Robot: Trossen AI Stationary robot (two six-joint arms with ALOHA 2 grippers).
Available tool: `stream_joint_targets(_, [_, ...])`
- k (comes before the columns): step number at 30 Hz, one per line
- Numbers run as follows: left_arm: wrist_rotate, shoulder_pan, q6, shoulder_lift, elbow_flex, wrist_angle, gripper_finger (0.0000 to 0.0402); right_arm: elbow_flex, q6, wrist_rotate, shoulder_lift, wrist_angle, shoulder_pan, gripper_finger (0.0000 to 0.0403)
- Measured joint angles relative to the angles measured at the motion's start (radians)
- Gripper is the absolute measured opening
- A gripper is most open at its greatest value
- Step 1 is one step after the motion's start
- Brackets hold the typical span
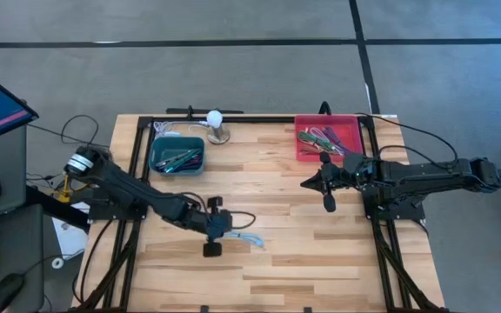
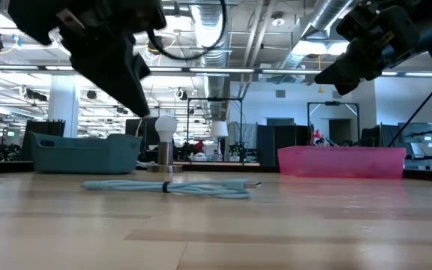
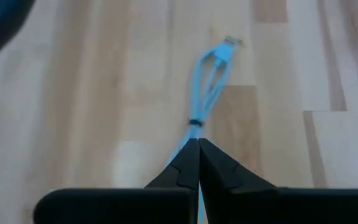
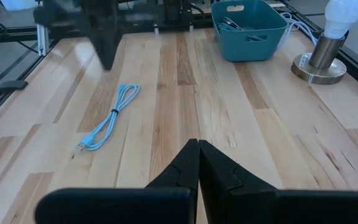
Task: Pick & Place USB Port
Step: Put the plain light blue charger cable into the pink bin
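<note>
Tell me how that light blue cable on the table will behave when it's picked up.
The light blue cable is thin and folded into a long bundle, so it will probably droop on either side of the grip. A dark band ties its middle, so the strands should stay together. It looks light, and lying flat it seems unlikely to roll.

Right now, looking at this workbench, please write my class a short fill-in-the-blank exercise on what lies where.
1. The light blue cable lies coiled flat on the ____ table.
2. The left gripper hangs above the cable with its fingers ____.
3. The bin by the right gripper is coloured ____.
4. Between the two bins stands a white ____ on a metal base.

Missing words: wooden; shut; pink; bulb
</note>
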Motion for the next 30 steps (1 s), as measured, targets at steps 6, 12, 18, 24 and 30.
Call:
stream_joint_targets(6, [0.047, 0.002, -0.002, 0.104, 0.0, 0.05, 0.0037, 0.0, 0.0, 0.0, 0.0, 0.0, 0.0, 0.0])
stream_joint_targets(12, [0.047, 0.012, -0.032, 0.123, 0.0, 0.062, 0.0107, 0.0, 0.0, 0.0, 0.0, 0.0, 0.0, 0.0])
stream_joint_targets(18, [0.047, 0.035, -0.029, 0.123, 0.0, 0.112, 0.017, 0.0, 0.0, 0.0, 0.0, 0.0, 0.0, 0.0])
stream_joint_targets(24, [0.046, 0.048, -0.024, 0.123, 0.0, 0.119, 0.0186, 0.0, 0.0, 0.0, 0.0, 0.0, 0.0, 0.0])
stream_joint_targets(30, [0.048, 0.047, -0.025, 0.128, 0.001, 0.139, 0.0167, 0.0, 0.0, 0.0, 0.0, 0.0, 0.0, 0.0])
